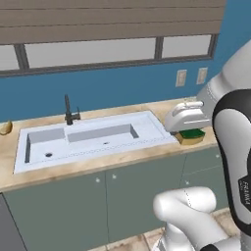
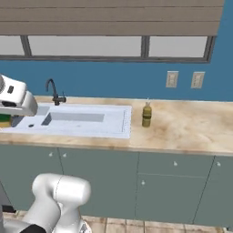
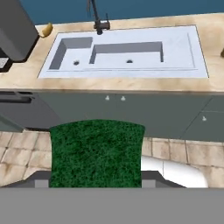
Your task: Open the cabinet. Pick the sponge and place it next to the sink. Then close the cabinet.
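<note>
My gripper [image 1: 188, 131] is shut on the sponge [image 1: 192, 137], which has a yellow body and a green scrub layer. It hangs in the air in front of the counter, nearer to me than the sink [image 1: 147, 128]. In the hand view the sponge's green face [image 3: 96, 153] sits between the fingers of the gripper [image 3: 96, 179], and the two-basin sink [image 3: 179, 52] with its dark faucet [image 3: 97, 17] lies beyond. In the right base view the gripper [image 2: 11, 113] and the sponge [image 2: 5, 120] are at the left edge. The cabinet doors [image 1: 63, 211] under the counter, with small pale knobs, stand shut.
An olive bottle [image 2: 146, 114] stands on the wooden counter [image 2: 182, 127] right of the sink. A yellow item [image 1: 5, 127] lies at the counter's far left, near a dark appliance [image 3: 15, 26]. Two wall outlets [image 1: 181, 77] are above the counter. The floor below is tiled.
</note>
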You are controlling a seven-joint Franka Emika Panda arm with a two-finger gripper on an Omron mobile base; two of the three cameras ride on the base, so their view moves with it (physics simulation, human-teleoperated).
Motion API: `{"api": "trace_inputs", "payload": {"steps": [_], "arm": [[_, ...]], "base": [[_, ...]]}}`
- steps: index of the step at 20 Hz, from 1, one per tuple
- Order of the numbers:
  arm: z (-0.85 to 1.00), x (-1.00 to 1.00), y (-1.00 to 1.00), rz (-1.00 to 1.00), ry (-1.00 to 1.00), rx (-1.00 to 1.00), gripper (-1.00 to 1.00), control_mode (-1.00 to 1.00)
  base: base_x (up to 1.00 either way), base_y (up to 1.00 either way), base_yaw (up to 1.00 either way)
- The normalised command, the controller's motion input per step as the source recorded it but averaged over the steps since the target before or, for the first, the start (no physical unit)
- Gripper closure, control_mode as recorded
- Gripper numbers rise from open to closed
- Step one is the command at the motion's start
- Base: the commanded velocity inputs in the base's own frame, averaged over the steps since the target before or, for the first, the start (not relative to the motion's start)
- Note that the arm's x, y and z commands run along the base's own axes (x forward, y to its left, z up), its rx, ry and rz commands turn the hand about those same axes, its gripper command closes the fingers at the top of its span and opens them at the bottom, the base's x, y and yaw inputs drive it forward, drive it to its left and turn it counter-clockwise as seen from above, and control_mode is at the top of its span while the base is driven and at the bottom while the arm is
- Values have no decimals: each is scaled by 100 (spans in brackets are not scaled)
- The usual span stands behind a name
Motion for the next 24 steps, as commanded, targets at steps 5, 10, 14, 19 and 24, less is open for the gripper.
{"api": "trace_inputs", "payload": {"steps": [5,10,14,19,24], "arm": [[0,0,0,0,0,0,100,100],[0,0,0,0,0,0,100,100],[0,0,0,0,0,0,100,100],[0,0,0,0,0,0,100,100],[0,0,0,0,0,0,100,100]], "base": [[61,-91,0],[84,-66,0],[51,-31,0],[0,0,0],[0,0,0]]}}
